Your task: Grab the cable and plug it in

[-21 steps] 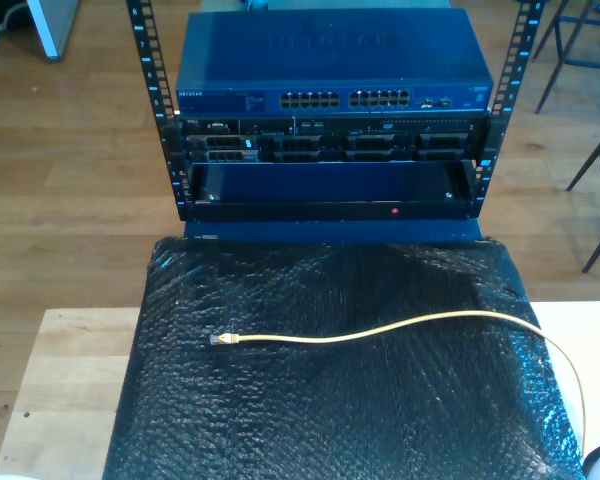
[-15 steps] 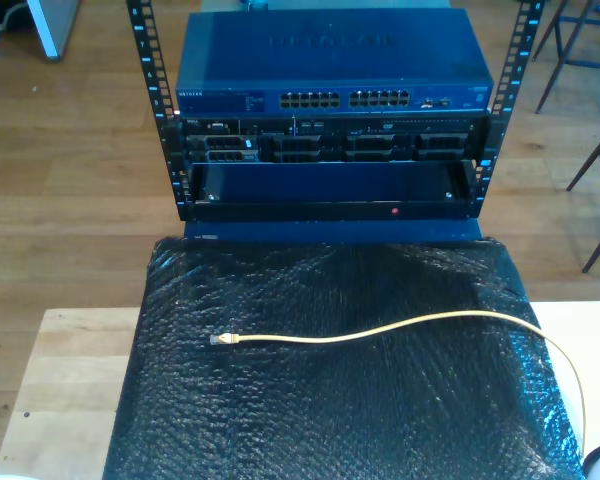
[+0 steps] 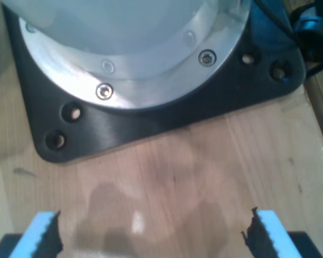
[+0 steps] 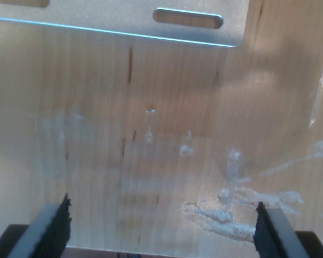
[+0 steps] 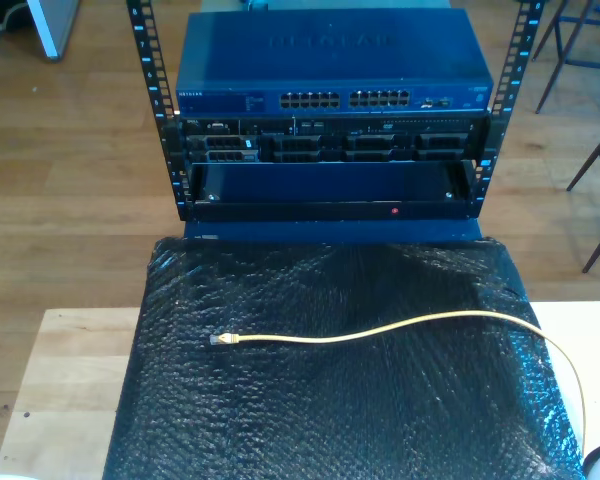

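Our first tool (image 3: pixel 151 236) and our second tool (image 4: pixel 161 226) are gaping wide over bare wooden counter, gripping nothing. The cable (image 5: pixel 400 324) is lying on black wrap, its plug (image 5: pixel 220 340) pointing toward nine o'clock in the exterior view.

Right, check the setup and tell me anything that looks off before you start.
Nothing stands out. The cable lies loose across the black mat, its plug unplugged, facing the exterior view's left. The switch sits square in the rack. My first gripper and my second gripper are open.
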